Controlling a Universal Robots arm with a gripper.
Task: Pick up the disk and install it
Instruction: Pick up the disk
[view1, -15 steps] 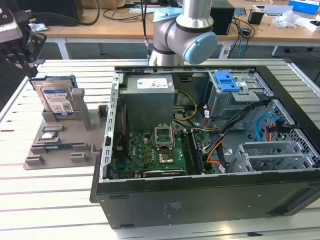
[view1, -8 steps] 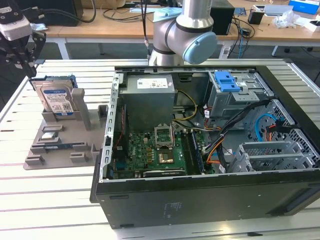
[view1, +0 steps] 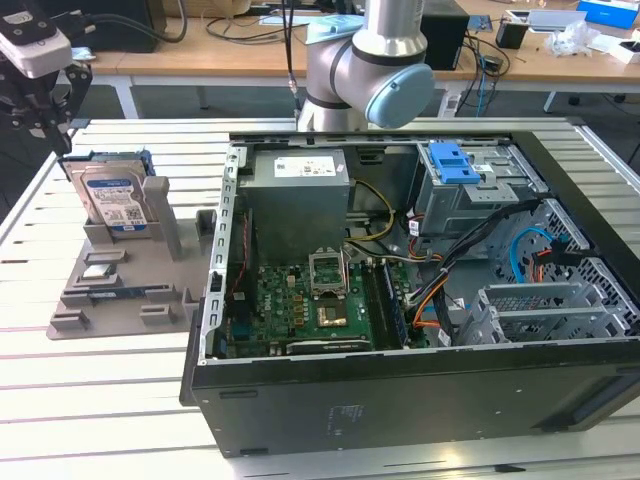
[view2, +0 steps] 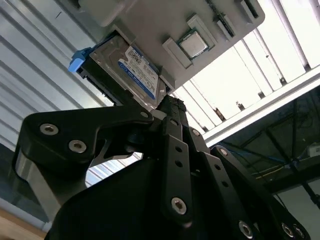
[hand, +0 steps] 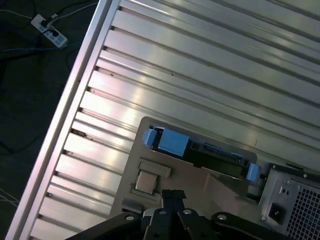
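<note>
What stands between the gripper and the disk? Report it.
Nothing visible. The gripper hangs above the disk, off to the exterior view's left, with open air between. The disk stands upright in its grey holder, top edge exposed.

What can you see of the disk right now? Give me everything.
The disk is a flat silver metal drive with a white-and-blue label on its face and a bright blue plastic carrier along its edges. It stands upright on edge in a slot of the grey holder, at the exterior view's left of the open computer case. The first wrist view shows its top edge and the blue carrier ends. Only the holder touches it. The gripper hangs close by, apart from it.
</note>
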